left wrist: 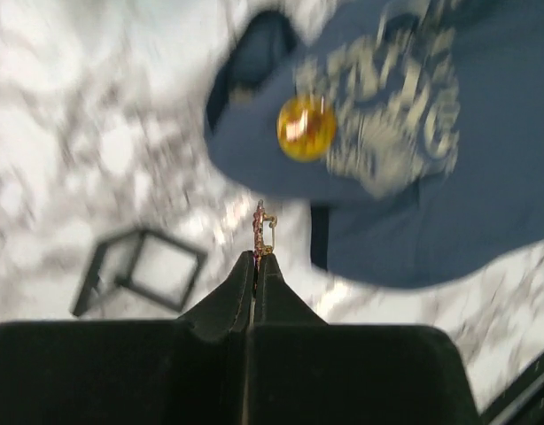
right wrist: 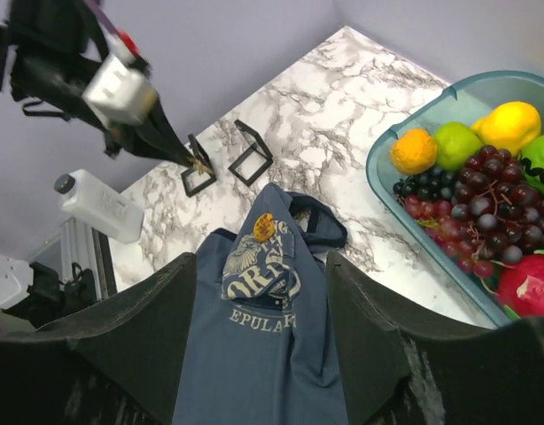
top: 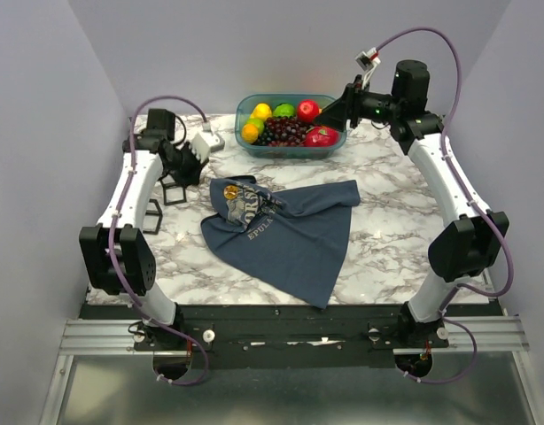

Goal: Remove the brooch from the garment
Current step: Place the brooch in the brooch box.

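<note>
Readable txt: "EPULA", pale caps, on garment [right wrist: 254,381] chest, just below printed graphic [right wrist: 259,274], right wrist view. Rest of word lost at cloth edge or fold, can't tell which. Top view shows same line tilted, approx. "EPUL", too small to read further. Graphic has bigger block letters above, poss. "OR…", crumpled, not legible. Left wrist view: graphic lettering blurred, unreadable.

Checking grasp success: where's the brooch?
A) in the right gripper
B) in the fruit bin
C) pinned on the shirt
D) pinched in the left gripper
D: the brooch sits between the tips of the shut left gripper, apart from the garment; the right gripper is open and empty.
</note>
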{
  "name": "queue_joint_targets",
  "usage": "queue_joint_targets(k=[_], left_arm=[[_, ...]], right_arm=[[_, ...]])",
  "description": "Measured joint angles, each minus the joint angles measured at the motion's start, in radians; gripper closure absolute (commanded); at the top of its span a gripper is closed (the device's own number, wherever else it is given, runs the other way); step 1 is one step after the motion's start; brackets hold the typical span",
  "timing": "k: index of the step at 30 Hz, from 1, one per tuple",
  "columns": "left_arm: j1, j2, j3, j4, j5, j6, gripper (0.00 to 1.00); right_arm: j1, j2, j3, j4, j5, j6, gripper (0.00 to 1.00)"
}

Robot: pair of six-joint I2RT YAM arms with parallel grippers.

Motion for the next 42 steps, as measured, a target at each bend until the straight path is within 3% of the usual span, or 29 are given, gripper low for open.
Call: queue_joint_targets(k=[6, 12, 22, 36, 39, 42], left_arm=[[-0.008, 0.064, -0.214, -0.018, -0.346, 0.117, 1.0], [-0.006, 0.181, -0.168, 0.096, -0.562, 0.098, 1.0], [-0.02, 0.324, -0.105, 0.226, -0.74, 0.096, 1.0], [-0.075, 0.38, -0.149, 0.376, -0.879, 0.13, 1.0], [-0.083, 0.385, -0.186, 0.407, -0.906, 0.135, 0.97], [-0.091, 0.385, -0.21, 0.432, -0.933, 0.141, 0.88]], right_arm=[[0.013, -0.011, -0.029, -0.033, 0.019, -0.025, 0.31], [0.012, -0.011, -0.031, -0.042, 0.023, -0.027, 0.31], [0.012, -0.011, -0.066, -0.047, 0.024, -0.027, 0.31], [0.012, -0.011, -0.084, -0.048, 0.023, -0.026, 0.31], [0.012, -0.011, -0.087, -0.048, 0.023, -0.026, 0.31], [0.012, -0.011, -0.09, -0.048, 0.023, -0.026, 0.31]])
